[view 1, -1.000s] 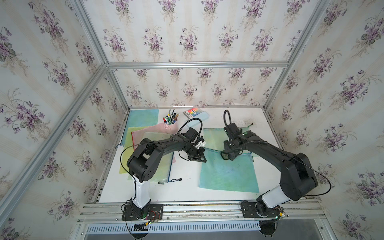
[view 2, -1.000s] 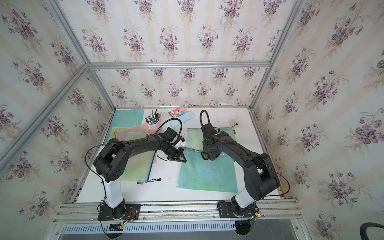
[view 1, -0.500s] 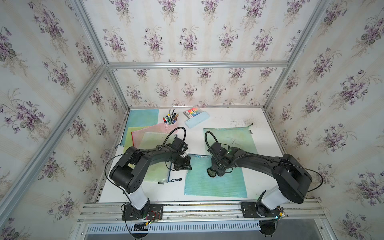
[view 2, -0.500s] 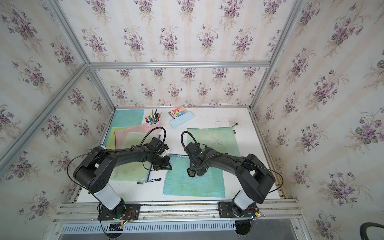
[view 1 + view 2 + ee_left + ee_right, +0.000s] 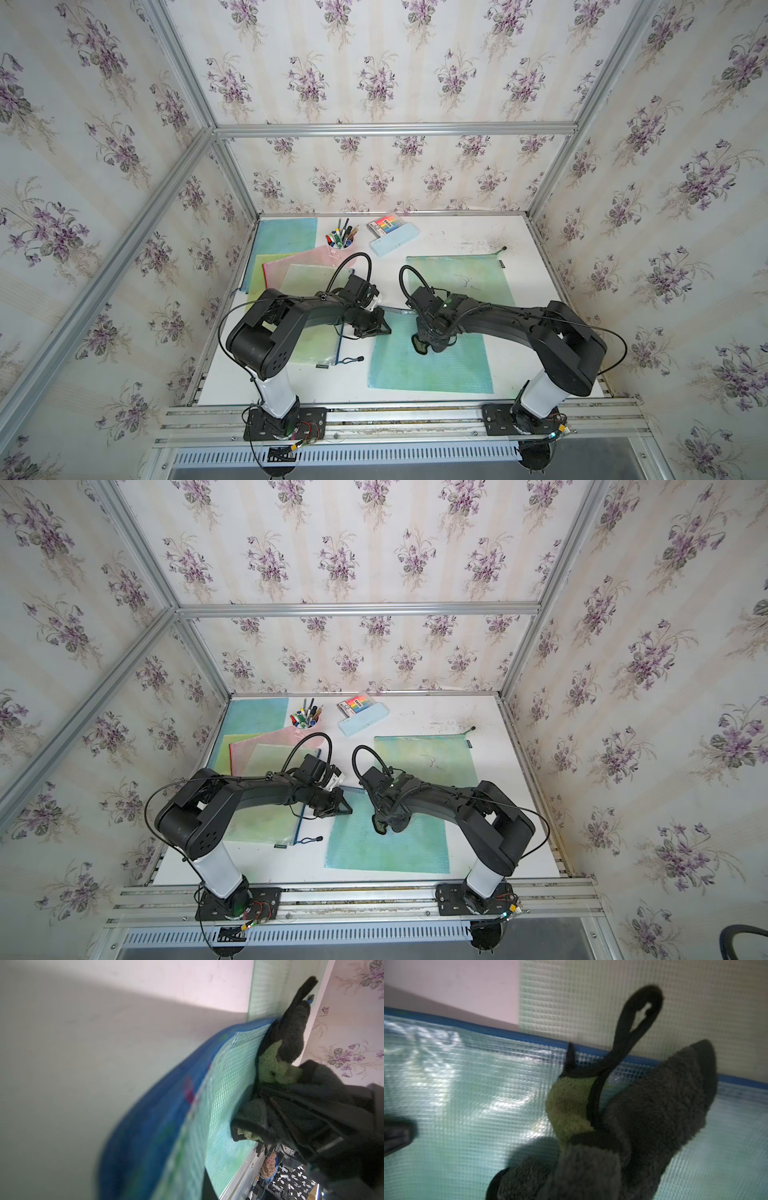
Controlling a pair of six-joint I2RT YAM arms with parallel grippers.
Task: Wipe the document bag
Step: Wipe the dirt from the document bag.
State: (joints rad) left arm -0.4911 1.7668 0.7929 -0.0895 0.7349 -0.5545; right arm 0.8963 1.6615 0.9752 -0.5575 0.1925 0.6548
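We start at the right tool point(image 5: 433, 337), whose jaws are drawn together on a bunched cloth point(image 5: 643, 1115), so the wad sits pressed down onto the document bag point(image 5: 432, 370) exactly where a wiping stroke needs it. The cloth is thick terry, charcoal on one face and lime green on the other. Its flat black hanging loop point(image 5: 637, 1014) flops across the bag's far edge. The left tool point(image 5: 376, 328) is closed too and seems clamped on the bag's corner by the blue zip band point(image 5: 145, 1126), which curls up off the counter point(image 5: 457, 237) there; we judge this is to keep the slick sheet from sliding under the rubbing. The bag itself is a thin teal rectangle of glossy plastic with a fine woven grid, lying on the near middle of the counter between the two arms. Just beyond it lies a second green bag point(image 5: 461, 278) bearing a dark scribble, its near edge tucked under the blue band. A fanned stack of bags point(image 5: 286, 266) lies beneath the left arm, with a pen cup point(image 5: 340, 249) behind it
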